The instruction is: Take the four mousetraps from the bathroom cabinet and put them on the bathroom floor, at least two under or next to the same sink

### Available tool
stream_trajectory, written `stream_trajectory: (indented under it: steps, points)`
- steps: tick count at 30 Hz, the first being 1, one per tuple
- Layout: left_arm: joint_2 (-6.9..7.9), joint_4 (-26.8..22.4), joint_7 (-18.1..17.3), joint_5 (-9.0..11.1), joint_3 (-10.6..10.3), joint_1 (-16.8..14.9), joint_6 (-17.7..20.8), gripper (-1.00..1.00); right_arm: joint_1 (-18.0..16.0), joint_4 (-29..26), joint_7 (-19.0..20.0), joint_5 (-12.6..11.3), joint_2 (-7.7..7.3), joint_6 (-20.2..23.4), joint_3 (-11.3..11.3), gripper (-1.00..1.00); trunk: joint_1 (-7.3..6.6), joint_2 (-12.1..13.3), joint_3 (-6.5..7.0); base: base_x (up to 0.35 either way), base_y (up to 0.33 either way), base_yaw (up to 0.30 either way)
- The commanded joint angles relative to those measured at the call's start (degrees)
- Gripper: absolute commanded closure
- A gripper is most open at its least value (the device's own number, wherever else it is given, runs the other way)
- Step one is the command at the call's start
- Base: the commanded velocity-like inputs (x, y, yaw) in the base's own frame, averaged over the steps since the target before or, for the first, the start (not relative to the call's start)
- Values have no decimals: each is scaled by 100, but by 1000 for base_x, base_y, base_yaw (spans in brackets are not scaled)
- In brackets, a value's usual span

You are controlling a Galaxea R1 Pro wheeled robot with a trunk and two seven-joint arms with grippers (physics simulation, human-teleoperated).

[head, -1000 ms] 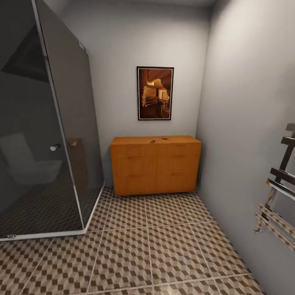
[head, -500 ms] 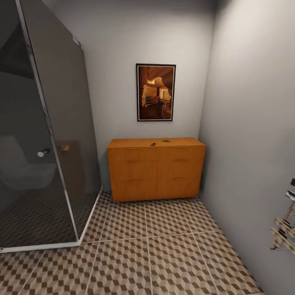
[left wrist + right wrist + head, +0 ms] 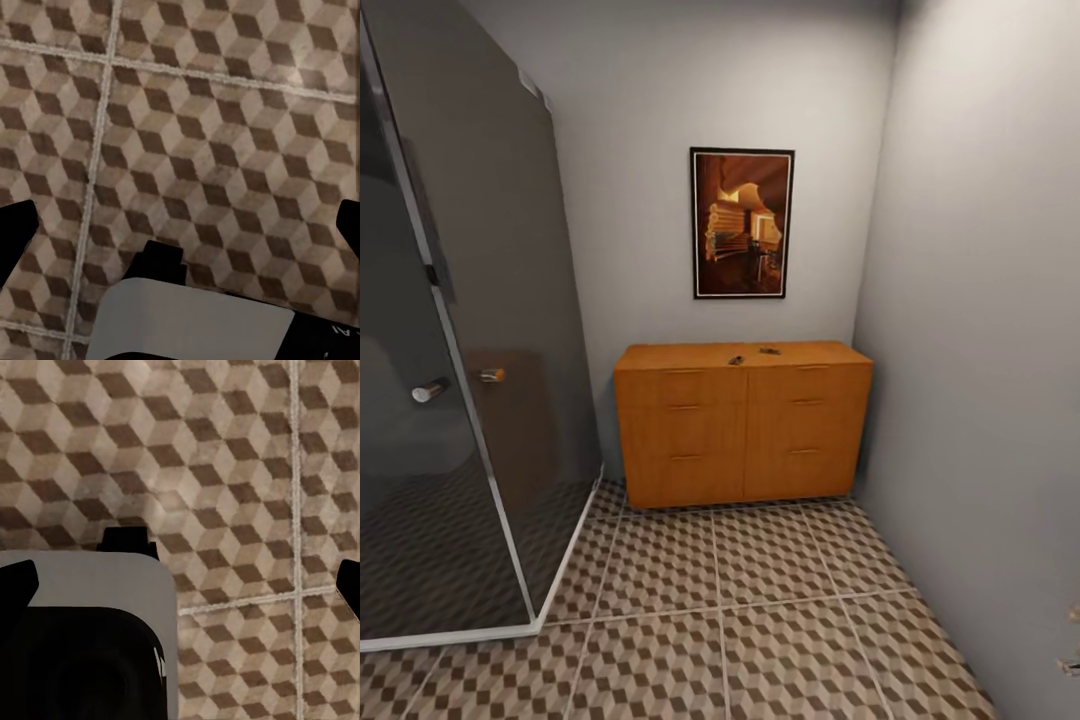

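Two small dark mousetraps [image 3: 750,355] lay on top of the wide orange-brown wooden cabinet [image 3: 742,424] against the far grey wall, well beyond the cube-patterned bathroom floor [image 3: 760,620], so both end effectors, left [image 3: 180,225] and right [image 3: 180,577], hung spread and empty above the tiles, apparently for the approach.

A: From the head camera we look forward and slightly down into the room's corner, facing the cabinet [image 3: 742,423] against the far wall, with the tiled floor [image 3: 760,640] running towards us.

B: And the wrist cameras?

A: Both point straight down, close to the floor [image 3: 217,142] [image 3: 217,472]; we see each gripper's dark fingertips [image 3: 16,232] [image 3: 18,582] at the frame edges. The floor is the part all three views share.
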Motion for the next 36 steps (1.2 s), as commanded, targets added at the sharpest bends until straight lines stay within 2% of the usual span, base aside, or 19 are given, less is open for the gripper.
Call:
stream_trajectory:
  steps: [1,17,36]
  points:
    - [-2,1,20,44,-49,-4,-15,-100,-8,18,-19,60,-1,-34,-48,-100,3,-3,-6,323,0,0]
    - [-2,-2,20,44,-51,-4,-30,-100,-8,18,-19,34,-1,-50,-74,-100,3,-3,-6,323,0,-26]
    - [-2,-2,20,37,-53,-4,-31,-100,-8,18,-19,19,-1,-41,-78,-100,3,-3,-6,271,0,-208]
